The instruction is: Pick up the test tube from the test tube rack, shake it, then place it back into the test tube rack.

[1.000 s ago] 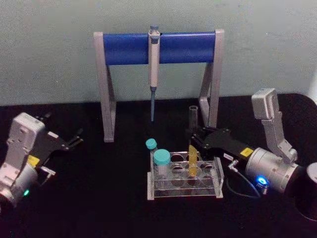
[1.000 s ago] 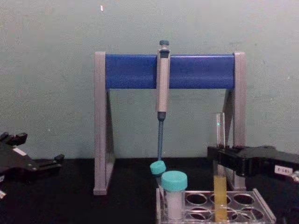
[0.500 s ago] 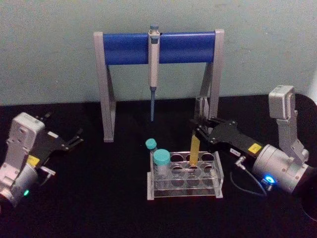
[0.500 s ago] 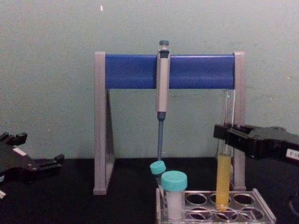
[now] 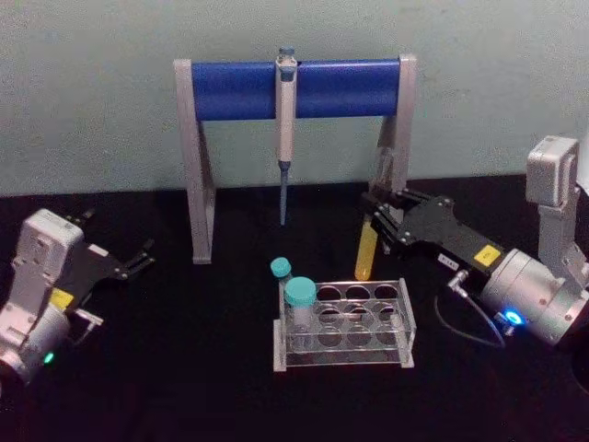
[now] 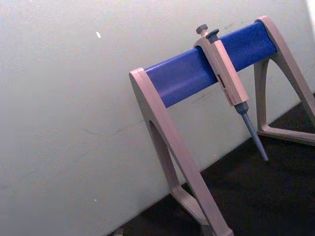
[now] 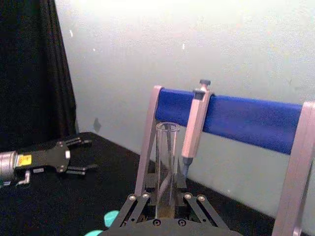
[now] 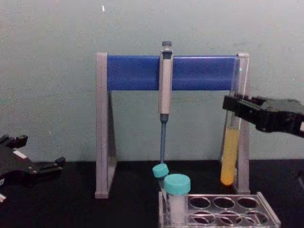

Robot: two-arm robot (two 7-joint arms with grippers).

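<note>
Above the rear right corner of the low clear plastic rack with round holes [image 5: 345, 360], the right pincer [image 5: 375, 221] is clamped on the upper part of the tall slim clear glass tube holding yellow-orange liquid [image 5: 366, 254]. The tube hangs free of the rack, its round bottom above the top plate, leaning slightly off vertical in the chest view. The left pincer [image 5: 138, 258] rests parked with fingers apart at the left of the black worktop [image 5: 184, 378]. I judge the shake to be the step in hand. Hazards noted: the tube has no cap, so a vigorous or tilted shake could throw liquid out. It sits close in front of the right grey leg of the grey-and-blue pipette stand [image 5: 401, 138]; I cannot tell the gap, and a sideways swing could strike glass on it. On return, a leaning tube could miss its hole or knock the teal-capped tubes [image 5: 300, 295].
</note>
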